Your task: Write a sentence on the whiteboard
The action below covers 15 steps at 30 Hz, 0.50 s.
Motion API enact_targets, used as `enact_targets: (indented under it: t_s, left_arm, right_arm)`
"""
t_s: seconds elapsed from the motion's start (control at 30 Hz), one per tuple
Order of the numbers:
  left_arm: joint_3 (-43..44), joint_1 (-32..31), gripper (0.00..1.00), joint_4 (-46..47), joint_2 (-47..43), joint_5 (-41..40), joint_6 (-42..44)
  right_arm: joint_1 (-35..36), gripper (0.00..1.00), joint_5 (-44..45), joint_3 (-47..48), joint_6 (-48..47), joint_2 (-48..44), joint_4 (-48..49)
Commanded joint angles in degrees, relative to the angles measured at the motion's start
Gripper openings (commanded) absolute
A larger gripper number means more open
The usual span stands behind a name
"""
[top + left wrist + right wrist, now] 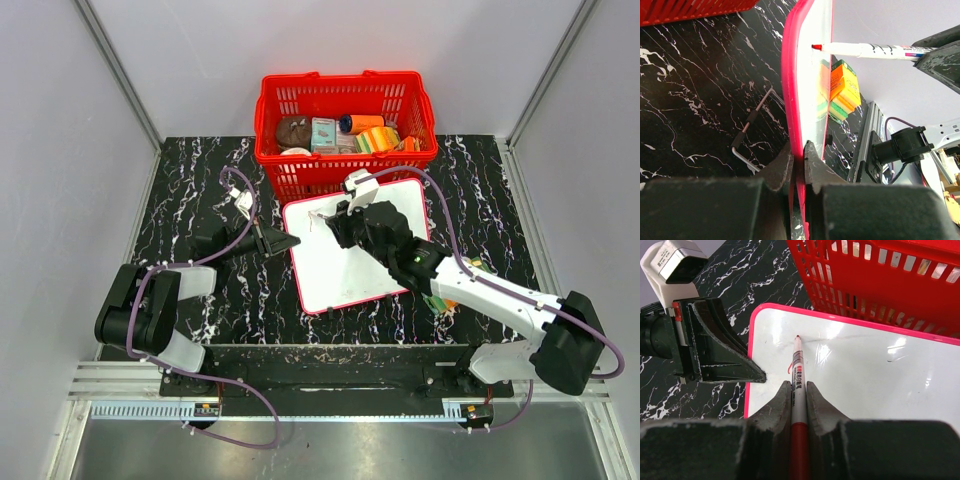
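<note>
The whiteboard [350, 262] is held at a tilt above the black marble table, just in front of the red basket. My left gripper [287, 240] is shut on its pink left rim [791, 100], one finger above and one below [799, 150]. My right gripper [798, 385] is shut on a red-and-white marker [798, 367]. The marker's red tip [797, 336] is at the board's upper left area [318, 216]. A short red stroke [789, 369] beside the marker is all of the sentence that shows.
The red basket [345, 100] holds several items and stands right behind the board. A bent metal rod with black sleeves is underneath the board. A pack of orange, yellow and green sponges [842, 92] sits beyond the board's right side.
</note>
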Motion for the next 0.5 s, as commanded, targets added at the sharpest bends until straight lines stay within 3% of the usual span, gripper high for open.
enact_targets:
  t_s: [0.0,0.47]
  left_arm:
    - [0.84,-1.01,0.00,-0.28,-0.96,-0.90,8.09]
    - [0.92,-1.10,0.00,-0.54,-0.96,-1.07,8.35]
  right_arm:
    - [0.45,0.00,1.93,1.30,-0.79,-0.12,1.50]
    - [0.45,0.00,2.80,0.42,-0.79,-0.30,0.71]
